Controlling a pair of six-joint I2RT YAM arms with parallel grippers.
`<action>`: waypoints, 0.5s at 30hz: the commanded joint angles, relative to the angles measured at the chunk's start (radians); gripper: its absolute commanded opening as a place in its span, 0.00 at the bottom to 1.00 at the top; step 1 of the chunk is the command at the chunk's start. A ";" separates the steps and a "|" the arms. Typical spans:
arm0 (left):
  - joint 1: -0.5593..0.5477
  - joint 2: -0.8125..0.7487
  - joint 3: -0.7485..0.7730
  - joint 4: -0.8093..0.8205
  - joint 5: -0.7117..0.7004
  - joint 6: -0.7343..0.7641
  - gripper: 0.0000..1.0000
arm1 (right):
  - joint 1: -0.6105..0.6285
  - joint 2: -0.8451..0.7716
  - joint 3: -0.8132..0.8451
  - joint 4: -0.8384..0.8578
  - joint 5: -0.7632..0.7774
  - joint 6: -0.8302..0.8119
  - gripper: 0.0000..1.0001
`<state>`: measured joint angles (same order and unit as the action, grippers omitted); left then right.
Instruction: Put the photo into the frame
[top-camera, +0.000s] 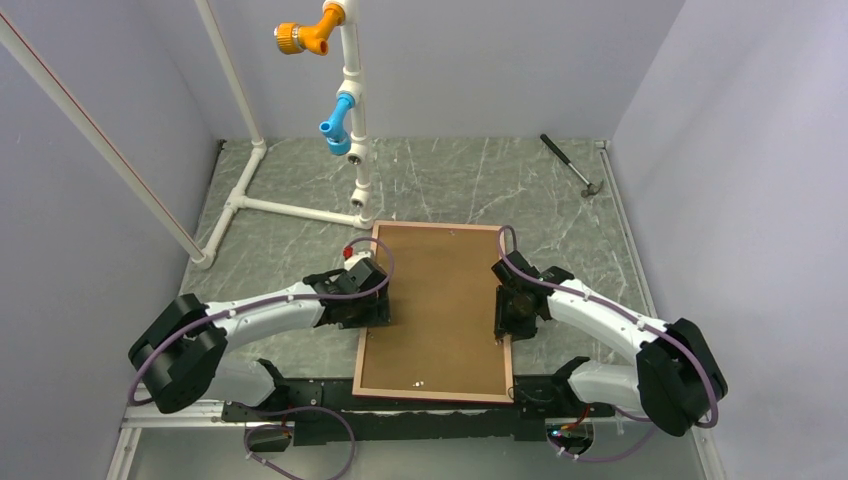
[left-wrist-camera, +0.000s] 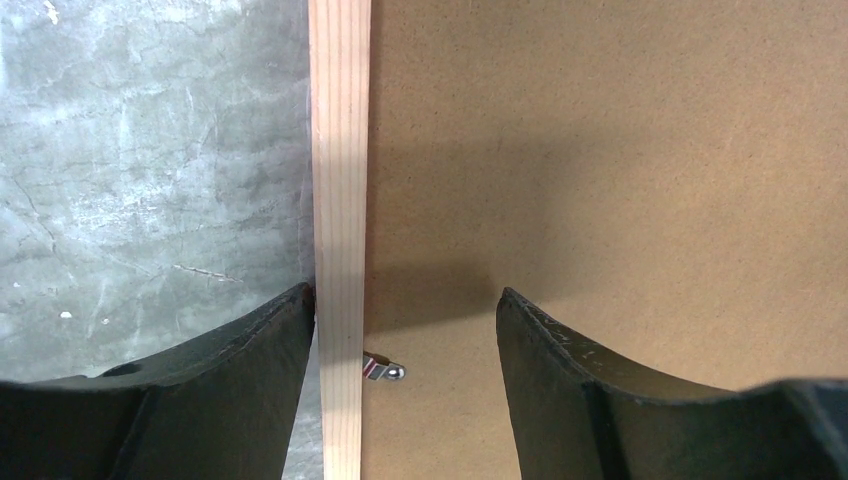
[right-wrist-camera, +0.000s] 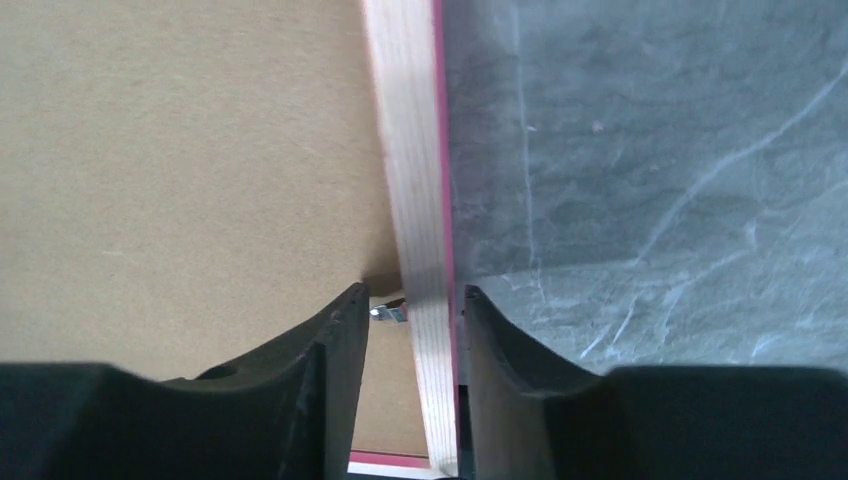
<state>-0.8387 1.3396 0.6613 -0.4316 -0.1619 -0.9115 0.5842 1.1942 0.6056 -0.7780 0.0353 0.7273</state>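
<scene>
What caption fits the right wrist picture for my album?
Right gripper straddles the frame along its pale wooden edge, brown backing board beside it.

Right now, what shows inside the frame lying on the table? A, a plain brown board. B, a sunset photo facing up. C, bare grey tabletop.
A: a plain brown board fills the whole opening of the frame, which lies with its pale wood back up.

My two arms. Left arm (top-camera: 268, 312) and right arm (top-camera: 600, 312): white link shells between bulky black joint housings, each trailed by a looping purple cable (top-camera: 499, 248). Left gripper (left-wrist-camera: 405, 300) and right gripper (right-wrist-camera: 415, 295), as my wrist cameras show them: matte black fingers (left-wrist-camera: 560, 370), broad at the root, curving to narrow tips, edges faintly scuffed.
</scene>
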 joint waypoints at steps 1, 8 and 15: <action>-0.005 -0.046 -0.011 -0.008 0.002 -0.006 0.70 | 0.007 -0.052 0.047 0.076 0.006 -0.011 0.52; -0.005 0.001 -0.008 0.025 0.028 0.005 0.59 | -0.020 -0.062 0.010 0.120 -0.086 0.009 0.73; -0.014 0.075 0.031 0.109 0.095 0.047 0.55 | -0.085 -0.111 -0.048 0.144 -0.180 0.031 0.74</action>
<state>-0.8383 1.3510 0.6594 -0.4309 -0.1482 -0.8928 0.5331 1.1328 0.5781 -0.6712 -0.0628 0.7303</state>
